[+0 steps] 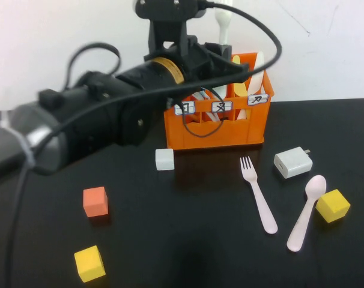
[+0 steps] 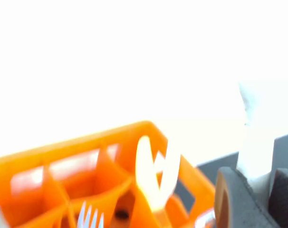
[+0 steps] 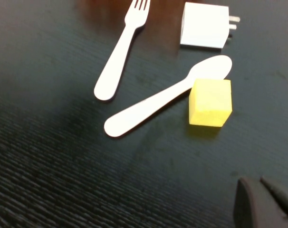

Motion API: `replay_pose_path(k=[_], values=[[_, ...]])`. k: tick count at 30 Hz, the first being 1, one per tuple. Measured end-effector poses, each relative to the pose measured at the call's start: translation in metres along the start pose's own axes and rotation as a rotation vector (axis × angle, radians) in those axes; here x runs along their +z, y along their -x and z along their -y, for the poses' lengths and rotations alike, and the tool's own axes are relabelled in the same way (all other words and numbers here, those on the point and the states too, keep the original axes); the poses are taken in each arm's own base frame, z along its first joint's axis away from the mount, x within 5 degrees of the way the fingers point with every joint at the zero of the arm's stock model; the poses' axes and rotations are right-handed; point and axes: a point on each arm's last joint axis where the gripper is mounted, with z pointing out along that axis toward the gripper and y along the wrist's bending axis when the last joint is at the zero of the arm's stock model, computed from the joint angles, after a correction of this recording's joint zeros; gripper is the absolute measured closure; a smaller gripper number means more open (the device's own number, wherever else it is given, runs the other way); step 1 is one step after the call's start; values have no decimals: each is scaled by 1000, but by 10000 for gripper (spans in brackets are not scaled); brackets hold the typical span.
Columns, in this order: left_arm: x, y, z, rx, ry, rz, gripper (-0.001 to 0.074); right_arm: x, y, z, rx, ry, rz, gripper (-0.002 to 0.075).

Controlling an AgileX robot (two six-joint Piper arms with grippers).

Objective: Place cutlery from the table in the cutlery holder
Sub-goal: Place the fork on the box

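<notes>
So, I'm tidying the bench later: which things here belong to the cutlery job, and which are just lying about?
Job:
- pink fork and pink spoon on the table
- white utensil shut in the left gripper above the cutlery holder
- right gripper, shut, near the spoon

Lying about:
- white charger
- white cube
- orange cube
- two yellow cubes
</notes>
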Motion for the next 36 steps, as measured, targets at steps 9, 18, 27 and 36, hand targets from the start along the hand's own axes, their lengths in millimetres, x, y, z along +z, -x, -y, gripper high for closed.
replay_pose_path(k=[9, 18, 27, 36], values=[[29, -19, -32, -65, 40, 107, 617, 0, 1, 0, 6, -1, 6, 728], [40, -23, -41, -71, 39, 197, 617, 0, 1, 1, -10, -6, 12, 728], [65, -49, -54, -26, 41, 259, 617, 0, 0, -1, -16, 11, 1, 728], [67, -49, -54, -18, 28, 324, 617, 0, -1, -2, -20, 23, -8, 728]])
